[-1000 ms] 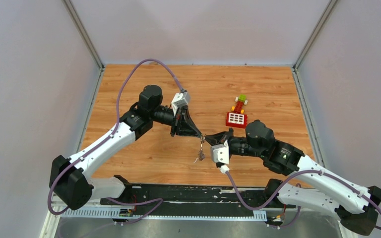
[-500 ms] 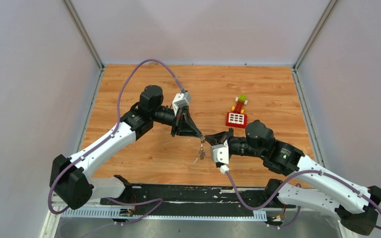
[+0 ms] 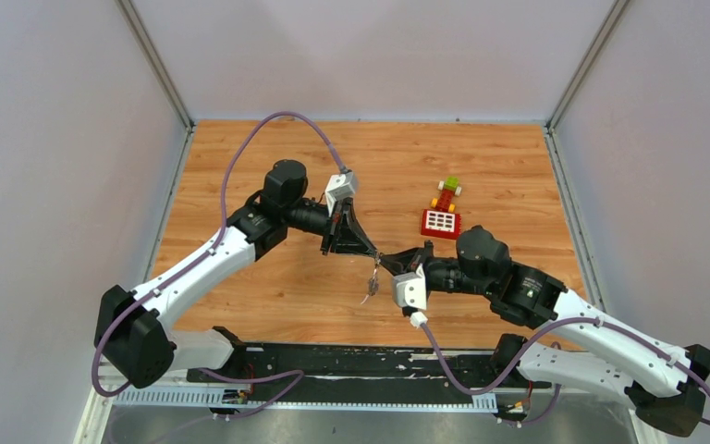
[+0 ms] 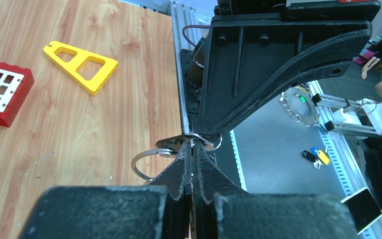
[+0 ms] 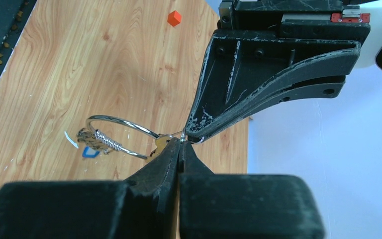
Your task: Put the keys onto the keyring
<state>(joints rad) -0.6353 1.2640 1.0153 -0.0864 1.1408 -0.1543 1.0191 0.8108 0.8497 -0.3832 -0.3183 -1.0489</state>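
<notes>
My left gripper (image 3: 373,252) and right gripper (image 3: 386,262) meet tip to tip above the table's front middle, both shut. The thin silver keyring (image 4: 215,145) is pinched between them; it also shows edge-on in the right wrist view (image 5: 184,136). A flat brass key piece (image 4: 173,144) lies by my left gripper (image 4: 193,146). A larger wire loop (image 5: 117,130) with a coiled part and a blue tag (image 5: 90,152) hangs beside my right gripper (image 5: 180,142). The bunch (image 3: 372,285) dangles below the tips. A black key head shows beyond the table.
A red block with a white grid (image 3: 441,222) and a small green, yellow and red toy (image 3: 446,191) lie behind the right arm. A yellow triangular frame (image 4: 81,59) and an orange cube (image 5: 174,18) lie on the wood. The black rail (image 3: 333,356) runs along the near edge.
The grippers stay joined at the ring. The left wrist and its cable have shifted slightly right, and the right wrist has edged a little left. The hanging bunch barely moved.
</notes>
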